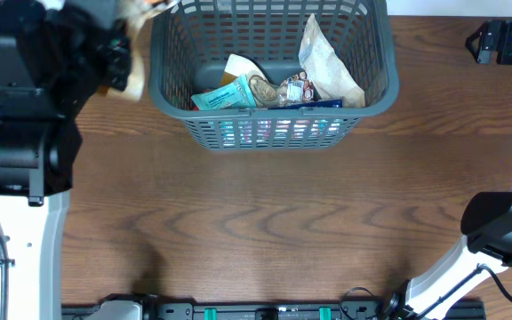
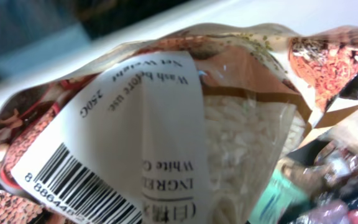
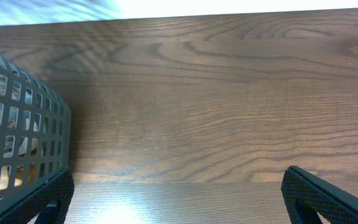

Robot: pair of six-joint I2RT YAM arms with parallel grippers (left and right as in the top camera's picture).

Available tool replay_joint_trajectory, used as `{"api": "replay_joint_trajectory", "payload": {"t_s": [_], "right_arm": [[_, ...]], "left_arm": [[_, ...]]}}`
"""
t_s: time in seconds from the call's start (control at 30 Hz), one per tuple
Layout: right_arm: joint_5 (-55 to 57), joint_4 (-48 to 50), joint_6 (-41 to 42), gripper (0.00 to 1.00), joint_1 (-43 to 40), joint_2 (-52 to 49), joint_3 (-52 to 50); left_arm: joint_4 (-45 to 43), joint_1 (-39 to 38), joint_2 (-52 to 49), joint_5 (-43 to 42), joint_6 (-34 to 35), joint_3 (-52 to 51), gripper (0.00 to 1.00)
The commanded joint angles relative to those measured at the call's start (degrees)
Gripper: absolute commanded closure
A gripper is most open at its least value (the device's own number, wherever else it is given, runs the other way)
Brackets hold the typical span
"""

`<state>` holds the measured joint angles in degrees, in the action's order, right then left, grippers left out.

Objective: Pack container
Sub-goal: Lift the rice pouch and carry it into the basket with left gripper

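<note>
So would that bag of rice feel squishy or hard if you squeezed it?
Probably squishy: the rice packet has loose white grains showing through a clear window, so it likely bends and shifts. Its label reads 250G, so probably heavyish for its size. The glossy film may be slippery.

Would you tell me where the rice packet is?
The rice packet fills the left wrist view; overhead, it is beside the basket's left rim.
</note>
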<state>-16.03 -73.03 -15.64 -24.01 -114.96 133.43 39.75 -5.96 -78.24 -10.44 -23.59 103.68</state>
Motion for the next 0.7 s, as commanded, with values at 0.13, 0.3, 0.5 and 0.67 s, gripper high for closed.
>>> {"api": "replay_joint_trajectory", "payload": {"t_s": [0.13, 0.3, 0.5, 0.67], "right_arm": [[-0.07, -0.50, -0.70, 0.01, 0.81, -0.46, -0.15], [-0.07, -1.11, -0.70, 0.01, 0.79, -0.46, -0.15], [-0.07, -1.33, -0.70, 0.01, 0.79, -0.46, -0.15], [-0.07, -1.18, -0.70, 0.01, 0.79, -0.46, -0.15]], "left_arm": [[-2.01, -7.87, -13.25, 0.61, -14.16, 14.25, 0.94], [-3.63, -10.19, -22.43, 0.57, -17.25, 19.50, 0.94], [-0.46, -13.60, -29.77, 0.55, -23.43, 19.71, 0.94], [6.64, -17.42, -32.50, 0.55, -30.88, 19.71, 0.94]]}}
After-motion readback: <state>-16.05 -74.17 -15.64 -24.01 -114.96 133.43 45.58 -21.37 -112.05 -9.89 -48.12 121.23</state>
